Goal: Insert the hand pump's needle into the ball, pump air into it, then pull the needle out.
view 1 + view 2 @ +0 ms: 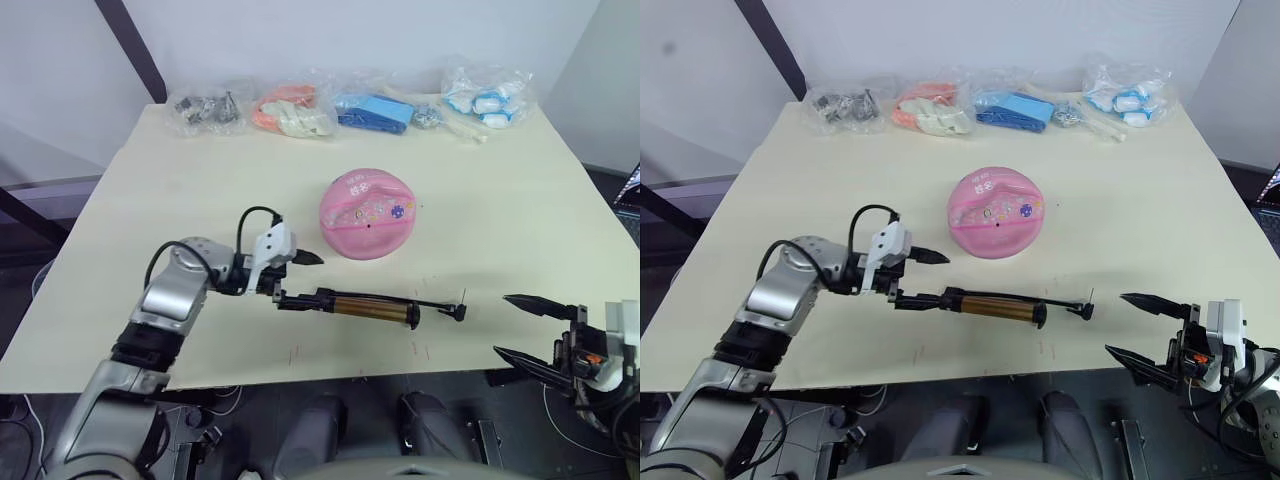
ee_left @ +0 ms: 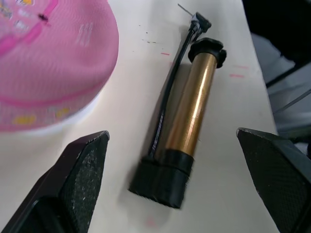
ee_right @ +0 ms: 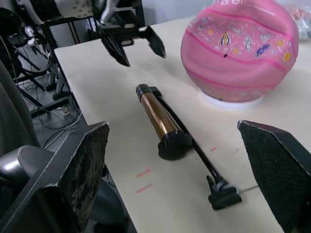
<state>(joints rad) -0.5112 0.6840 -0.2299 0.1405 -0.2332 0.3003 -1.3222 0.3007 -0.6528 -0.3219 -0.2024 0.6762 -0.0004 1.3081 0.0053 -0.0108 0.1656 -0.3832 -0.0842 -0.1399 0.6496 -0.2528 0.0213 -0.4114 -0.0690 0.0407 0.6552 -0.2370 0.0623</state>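
Note:
The pink ball (image 1: pixel 367 213) rests on a white ring at the table's middle. In front of it the bronze hand pump (image 1: pixel 375 307) lies flat, its black hose running along it to the needle (image 1: pixel 463 297) at its right end. My left gripper (image 1: pixel 298 278) hovers open at the pump's left end, where the hose joins. In the left wrist view the pump's black cap (image 2: pixel 160 182) lies between the fingers (image 2: pixel 82 170), untouched. Beyond the table's front right edge my right gripper (image 1: pixel 503 325) is open and empty, pointing toward the needle fitting (image 3: pixel 223 196).
Clear bags of small parts line the table's far edge: a dark one (image 1: pixel 207 108), an orange-white one (image 1: pixel 295 110), a blue one (image 1: pixel 375 110) and a blue-white one (image 1: pixel 487 95). Small red marks (image 3: pixel 143 179) dot the table (image 1: pixel 520 210) near its front edge.

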